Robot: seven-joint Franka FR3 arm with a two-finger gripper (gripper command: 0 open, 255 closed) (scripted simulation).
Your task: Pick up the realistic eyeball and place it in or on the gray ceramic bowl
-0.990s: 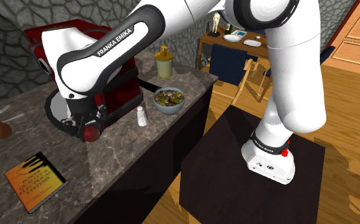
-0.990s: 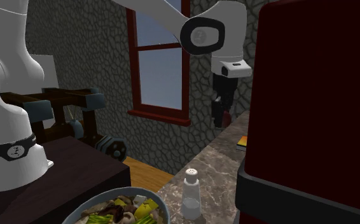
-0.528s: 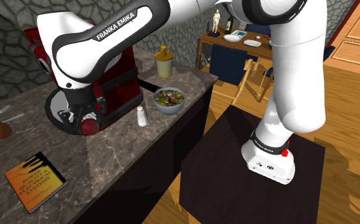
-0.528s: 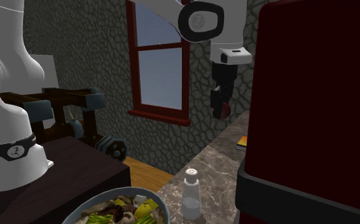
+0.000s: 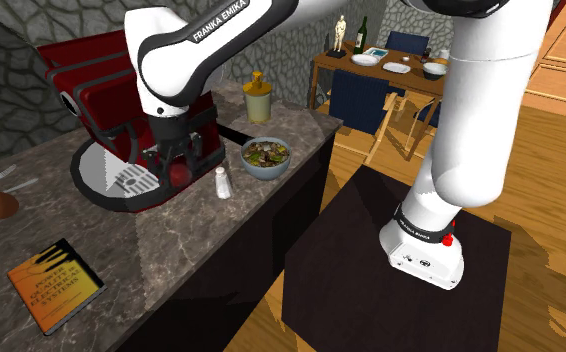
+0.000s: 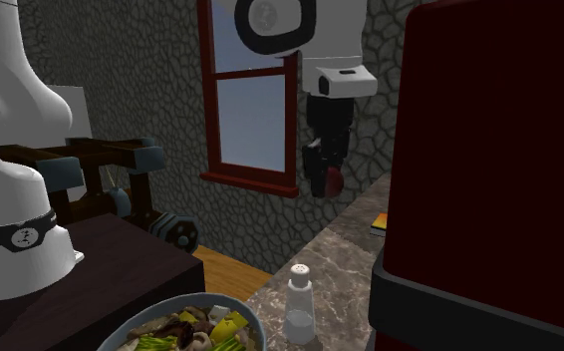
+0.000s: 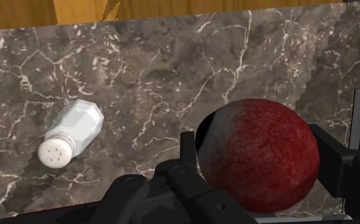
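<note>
Dark-red eyeball (image 7: 258, 156), clamped in the hand (image 7: 258, 145), has moved toward the shaker (image 5: 223, 182) and bowl (image 5: 264, 173).

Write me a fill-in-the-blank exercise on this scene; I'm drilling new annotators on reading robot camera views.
1. The hand is shut on a ____ eyeball.
2. The eyeball hangs ____ the marble counter, not touching it.
3. A ____ shaker stands upright between the hand and the bowl.
Missing words: red; above; white.
</note>
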